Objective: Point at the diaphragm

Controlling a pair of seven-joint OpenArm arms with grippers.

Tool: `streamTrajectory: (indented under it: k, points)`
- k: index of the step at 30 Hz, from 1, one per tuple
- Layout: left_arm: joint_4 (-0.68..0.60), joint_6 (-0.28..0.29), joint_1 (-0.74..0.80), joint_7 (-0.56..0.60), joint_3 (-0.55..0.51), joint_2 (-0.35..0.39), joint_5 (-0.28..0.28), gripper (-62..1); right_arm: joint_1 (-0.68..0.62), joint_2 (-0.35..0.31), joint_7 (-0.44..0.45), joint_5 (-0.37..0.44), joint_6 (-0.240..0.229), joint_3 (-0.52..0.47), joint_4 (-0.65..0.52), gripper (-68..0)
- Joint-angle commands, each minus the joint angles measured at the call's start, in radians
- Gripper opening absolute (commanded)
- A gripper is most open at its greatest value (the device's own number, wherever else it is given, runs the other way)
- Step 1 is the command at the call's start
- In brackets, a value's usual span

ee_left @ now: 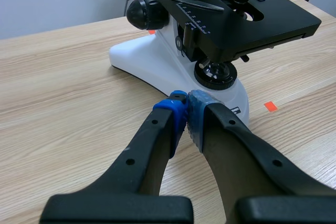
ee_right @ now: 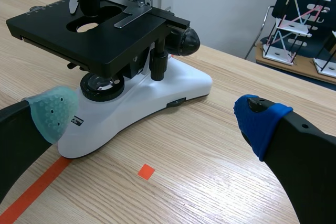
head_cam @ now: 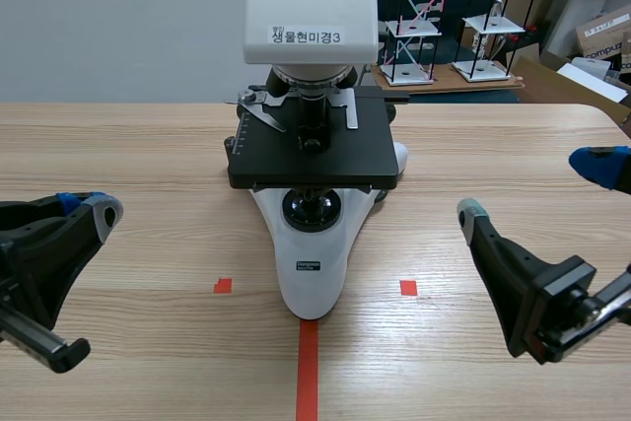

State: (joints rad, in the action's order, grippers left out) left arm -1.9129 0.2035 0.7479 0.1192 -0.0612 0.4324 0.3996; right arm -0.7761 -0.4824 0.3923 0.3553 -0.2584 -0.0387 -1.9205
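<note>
A white microscope [head_cam: 311,273] with a black stage [head_cam: 314,150] stands at the table's middle. Under the stage, the black diaphragm and condenser assembly [ee_left: 219,62] sits above the round light housing [ee_left: 216,75] on the base, and shows partly in shadow beneath the stage [ee_right: 107,75]. My left gripper [ee_left: 186,115] is shut with nothing in it, its blue pads meeting well to the left of the base. It is held well above the table at the left [head_cam: 87,208]. My right gripper [ee_right: 156,116] is open to the right of the base [head_cam: 534,184], holding nothing.
Orange-red tape marks [head_cam: 308,367] lie in front of the microscope. Wire-frame models [head_cam: 419,17] and cardboard boxes [head_cam: 603,36] stand beyond the table's far right edge. Bare wood lies on both sides of the microscope.
</note>
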Motion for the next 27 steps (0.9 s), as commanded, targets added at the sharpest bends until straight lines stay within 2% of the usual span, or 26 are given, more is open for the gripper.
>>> streamTrajectory:
  k: [1,9,15,21,23,25,27]
  points:
    - [-0.013,0.002,-0.003,0.011,-0.005,-0.005,0.006,-57.8,0.009,-0.008,0.017,0.011,0.001,-0.001,-0.024,0.4]
    - [-0.002,0.002,0.0,-0.009,-0.005,-0.005,-0.003,-57.8,0.009,-0.008,0.014,0.011,0.001,-0.001,-0.024,0.4]
    - [0.169,0.003,0.014,0.25,0.032,-0.005,-0.087,-57.8,0.008,-0.008,0.013,0.011,0.0,-0.001,-0.024,0.4]
    - [0.457,-0.002,0.019,0.589,0.166,-0.006,-0.165,-58.0,0.008,-0.008,-0.011,0.01,0.0,-0.001,-0.024,0.4]
    - [0.539,-0.029,0.002,0.649,0.211,-0.011,-0.179,-58.2,0.008,-0.008,-0.013,0.01,0.0,-0.001,-0.024,0.4]
    - [0.613,-0.065,-0.035,0.641,0.243,-0.031,-0.255,-58.2,0.008,-0.008,-0.013,0.01,0.0,-0.001,-0.024,0.4]
    - [0.689,-0.069,-0.094,0.597,0.266,-0.058,-0.349,-58.2,0.008,-0.008,-0.013,0.01,0.0,-0.001,-0.024,0.4]
